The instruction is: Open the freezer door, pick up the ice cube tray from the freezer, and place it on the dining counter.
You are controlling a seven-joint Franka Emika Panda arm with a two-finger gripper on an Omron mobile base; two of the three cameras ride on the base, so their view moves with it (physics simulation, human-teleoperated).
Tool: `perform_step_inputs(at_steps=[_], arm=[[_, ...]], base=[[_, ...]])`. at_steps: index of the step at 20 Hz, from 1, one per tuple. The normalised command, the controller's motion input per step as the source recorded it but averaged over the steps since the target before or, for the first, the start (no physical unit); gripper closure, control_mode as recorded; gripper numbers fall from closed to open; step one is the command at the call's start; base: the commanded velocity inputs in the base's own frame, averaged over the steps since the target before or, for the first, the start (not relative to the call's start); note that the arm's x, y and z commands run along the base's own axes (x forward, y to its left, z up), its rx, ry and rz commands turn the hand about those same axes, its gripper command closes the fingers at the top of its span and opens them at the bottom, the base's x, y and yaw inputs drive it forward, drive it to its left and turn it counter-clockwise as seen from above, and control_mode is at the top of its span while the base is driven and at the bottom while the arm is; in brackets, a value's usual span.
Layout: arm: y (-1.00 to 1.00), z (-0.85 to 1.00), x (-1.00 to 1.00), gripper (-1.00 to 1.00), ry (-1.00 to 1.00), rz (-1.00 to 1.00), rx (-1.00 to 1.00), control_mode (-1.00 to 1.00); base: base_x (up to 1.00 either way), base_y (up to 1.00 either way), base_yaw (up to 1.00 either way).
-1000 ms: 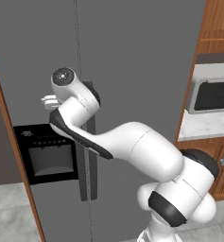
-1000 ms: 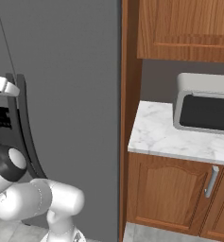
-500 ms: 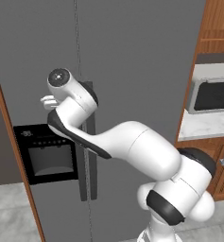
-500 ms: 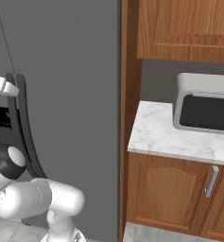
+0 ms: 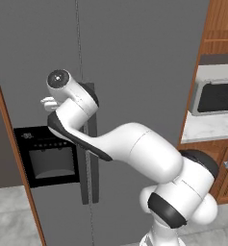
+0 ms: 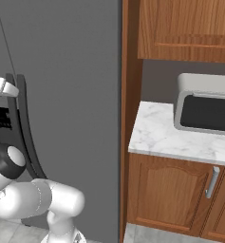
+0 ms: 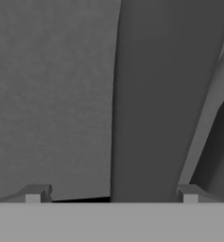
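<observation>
The freezer door is the matte-grey left door with a black dispenser panel, and it stands shut. Its long dark curved handle runs down beside the seam between the two doors. My gripper is level with the upper part of that handle, just above the dispenser. In the hand view my gripper is open. The dark handle stands between its fingertips, which do not touch it. The ice cube tray and the inside of the freezer are hidden behind the shut door. The dining counter is out of view.
The plain grey door fills the right half of the fridge. To its right a small marble counter carries a microwave, with brown wooden cabinets below and above. My own arm crosses low in front of the fridge.
</observation>
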Motion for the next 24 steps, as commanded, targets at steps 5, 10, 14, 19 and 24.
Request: perform_step_inputs(at_steps=[5, 10, 14, 19, 24], arm=[[0.0, -0.06, 0.14, -1.0, 0.0, 0.0, 0.0, -1.0], [0.0, -0.09, 0.11, 1.0, 0.0, 0.0, 0.0, -1.0], [0.0, -0.05, 0.04, 1.0, 0.0, 0.0, 0.0, -1.0], [0.0, -0.04, 0.0, 1.0, 0.0, 0.0, 0.0, -1.0], [0.06, -0.01, 0.0, 1.0, 0.0, -0.01, 0.0, -1.0]], base=[[0.0, 0.0, 0.0], [0.0, 0.0, 0.0], [0.0, 0.0, 0.0], [0.0, 0.0, 0.0], [0.0, 0.0, 0.0]])
